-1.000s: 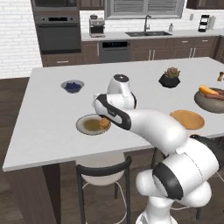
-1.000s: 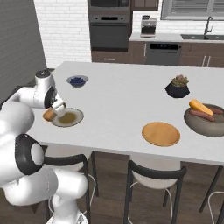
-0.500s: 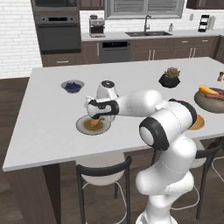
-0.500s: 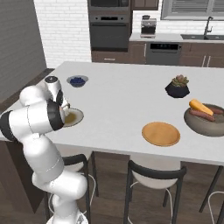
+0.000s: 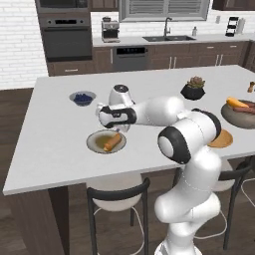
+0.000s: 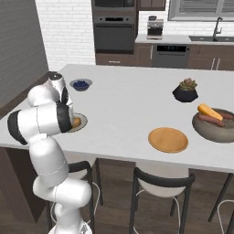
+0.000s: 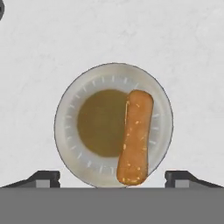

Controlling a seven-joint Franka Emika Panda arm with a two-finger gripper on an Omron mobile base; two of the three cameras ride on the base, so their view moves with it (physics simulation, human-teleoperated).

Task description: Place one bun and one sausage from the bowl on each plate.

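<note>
We see a wide white desk (image 5: pixel 60 149) that carries everything here. At its right end sits the grey-brown bowl (image 6: pixel 215 130), with a bun (image 6: pixel 210 111) and two sausages (image 6: pixel 215 119) lying in it. Near the bowl, toward the front edge, lies the wooden plate (image 6: pixel 168 139), bare on top. Well apart, at the left end, lies the grey-rimmed plate (image 7: pixel 72 111) with its olive-brown centre, and on it rests an orange-brown bun (image 7: pixel 134 135), long and narrow, laid across the right side of the centre with one end reaching the rim. Behind the wooden plate stands a dark pot (image 6: pixel 185 93) with a plant, and behind the grey-rimmed plate a small bowl of berries (image 5: pixel 82 97). Our claw (image 7: pixel 113 177) hangs above the grey-rimmed plate, its fingers (image 7: pixel 43 178) spread wide to either side of the plate, holding nothing and clear of the bun.
</note>
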